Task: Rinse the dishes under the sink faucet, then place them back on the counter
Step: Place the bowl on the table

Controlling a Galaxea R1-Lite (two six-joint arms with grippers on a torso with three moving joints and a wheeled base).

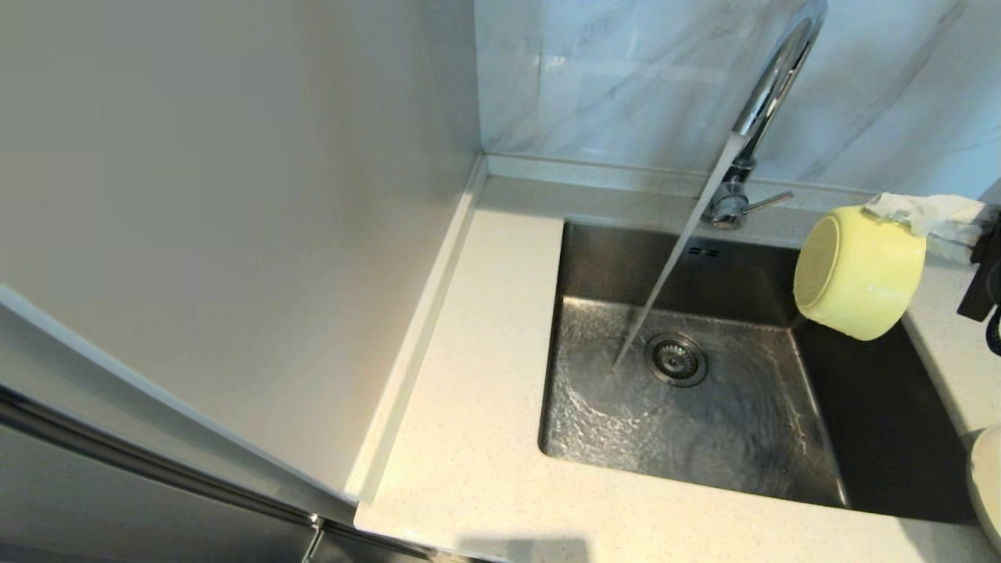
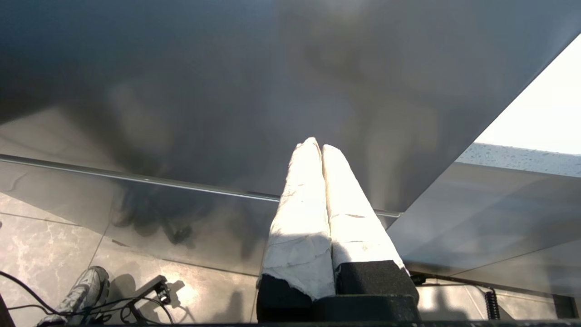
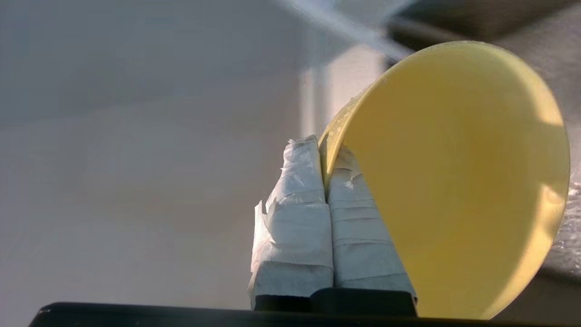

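A pale-yellow bowl (image 1: 860, 274) hangs tipped on its side above the right rim of the steel sink (image 1: 743, 438), its underside facing the faucet. My right gripper (image 1: 899, 213) is shut on the bowl's rim; in the right wrist view the taped fingers (image 3: 299, 190) pinch the wall of the bowl (image 3: 454, 181), one inside and one outside. The chrome faucet (image 1: 770, 86) is running, and its stream (image 1: 672, 258) falls left of the bowl beside the drain. My left gripper (image 2: 317, 145) is shut and empty, parked low beside a steel cabinet front.
The speckled counter (image 1: 477, 375) wraps the sink, with a white wall close on the left. An off-white plate (image 1: 987, 481) pokes in at the right edge on the counter. The faucet lever (image 1: 770, 202) points right. The drain strainer (image 1: 676, 358) sits mid-basin.
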